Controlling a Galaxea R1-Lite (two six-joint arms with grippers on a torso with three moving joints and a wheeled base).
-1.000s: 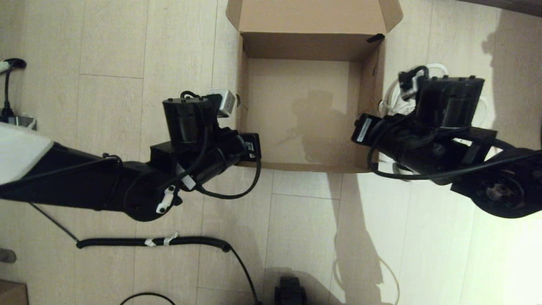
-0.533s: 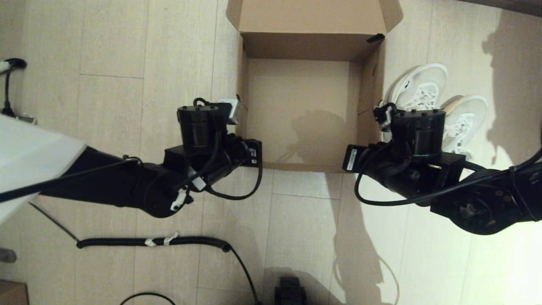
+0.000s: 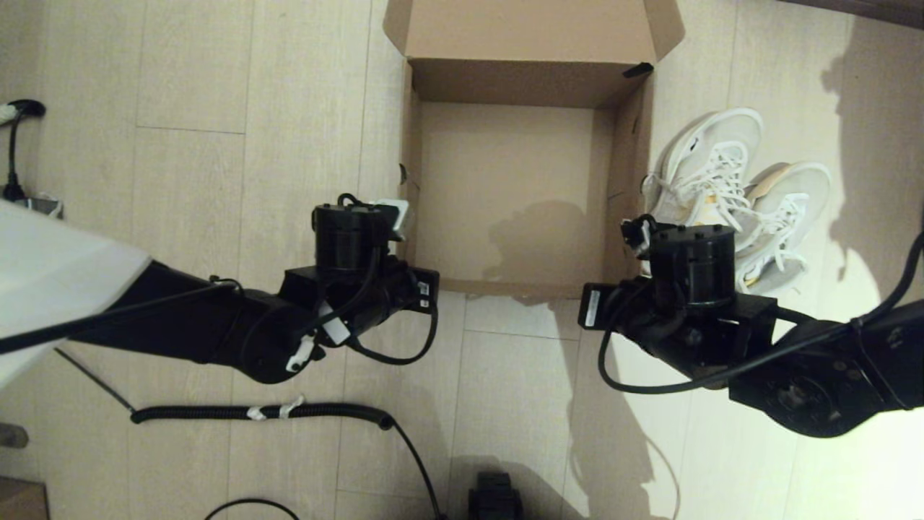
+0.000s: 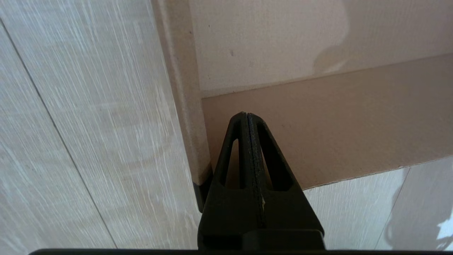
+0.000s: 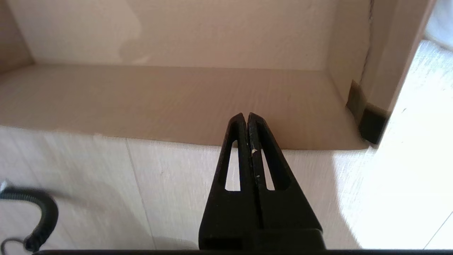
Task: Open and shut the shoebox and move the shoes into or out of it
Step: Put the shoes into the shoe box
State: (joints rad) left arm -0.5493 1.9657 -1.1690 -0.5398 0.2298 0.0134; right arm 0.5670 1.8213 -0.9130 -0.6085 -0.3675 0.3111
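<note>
Both grippers hold nothing, their fingers pressed together. Left gripper (image 4: 247,118) sits at the near left corner of the shoebox (image 3: 505,285), its tip over the near wall just inside that corner. Right gripper (image 5: 247,118) hangs at the near right corner, its tip above the near wall's top edge, with a strip of black tape (image 5: 371,124) on the box corner just beside it.

On the pale wooden floor (image 3: 195,87) the shoebox stands open, its lid (image 3: 530,29) folded back on the far side and its inside bare. Along its right wall, outside it, lie the shoes (image 3: 729,195), side by side and touching, the right wrist covering their near ends in the head view.

Near the robot, a coiled black cable (image 3: 267,413) crosses the floor below the left arm. At the floor's left edge a black plug and cord (image 3: 14,144) lie, well apart from the box.
</note>
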